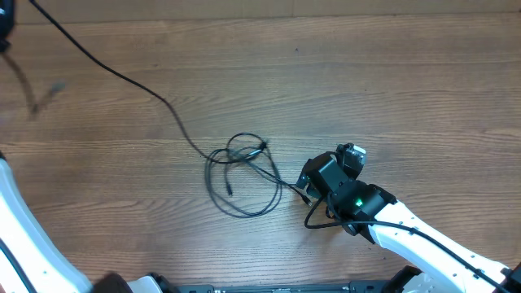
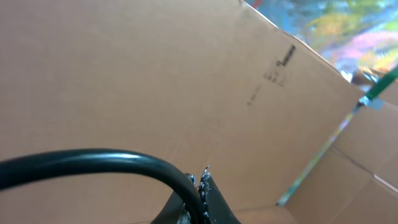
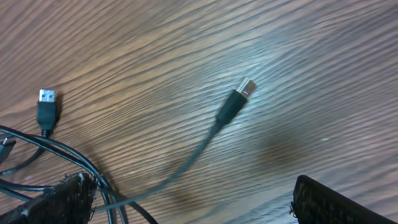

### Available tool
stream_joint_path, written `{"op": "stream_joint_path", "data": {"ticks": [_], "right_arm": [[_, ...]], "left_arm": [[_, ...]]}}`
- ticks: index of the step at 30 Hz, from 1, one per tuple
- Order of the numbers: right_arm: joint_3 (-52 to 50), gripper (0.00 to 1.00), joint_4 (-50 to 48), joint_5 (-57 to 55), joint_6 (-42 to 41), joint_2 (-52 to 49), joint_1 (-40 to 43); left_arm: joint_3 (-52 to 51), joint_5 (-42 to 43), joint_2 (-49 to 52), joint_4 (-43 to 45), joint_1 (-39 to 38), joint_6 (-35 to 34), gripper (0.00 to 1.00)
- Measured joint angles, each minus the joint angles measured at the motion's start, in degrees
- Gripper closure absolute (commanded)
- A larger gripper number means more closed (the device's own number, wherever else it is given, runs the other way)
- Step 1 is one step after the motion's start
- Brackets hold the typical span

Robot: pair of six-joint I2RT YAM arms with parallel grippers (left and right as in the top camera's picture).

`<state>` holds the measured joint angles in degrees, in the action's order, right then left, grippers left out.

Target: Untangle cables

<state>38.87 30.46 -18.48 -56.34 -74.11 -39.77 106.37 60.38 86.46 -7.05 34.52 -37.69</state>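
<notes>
Right now the right jaws stand wide apart, low over the counter, and hold nothing. In the right wrist view one finger sits at the lower left with several strands of the cables running against or just under it; the other is well off at the lower right. Between them a single cord runs up to a silvery-tipped plug lying free on the wood, and a USB plug lies near the left edge.

The left jaws are shut. The left wrist view shows a black cord curving into them, so I judge that they hold it; behind it are cardboard and a brightly coloured picture.

From overhead, a long cable, probably that same cord, leads from the knot of loops in the middle of the counter to the top-left corner, where the left arm seems to be, mostly out of frame. The knot lies just left of the right arm.

The step in hand looks like choosing a second strand to draw out against the left arm's hold. To do it well, the right jaws should close on one cord only. The one with the free silvery end is the cleanest choice, taken near its plug and away from the crowded strands at the finger. The pull should then go low and slow, away from the knot, with an eye on whether the loops open or tighten. If they cinch, ease off and take another strand.
</notes>
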Motion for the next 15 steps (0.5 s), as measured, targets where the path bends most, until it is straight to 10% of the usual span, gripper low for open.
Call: {"op": "stream_joint_path", "data": {"ticks": [15], "right_arm": [[-0.1,0.00,-13.1,21.4,13.8,0.0,0.0]], "left_arm": [[10.9,11.6,9.5,-28.4,-4.7,-0.7,0.96]]}}
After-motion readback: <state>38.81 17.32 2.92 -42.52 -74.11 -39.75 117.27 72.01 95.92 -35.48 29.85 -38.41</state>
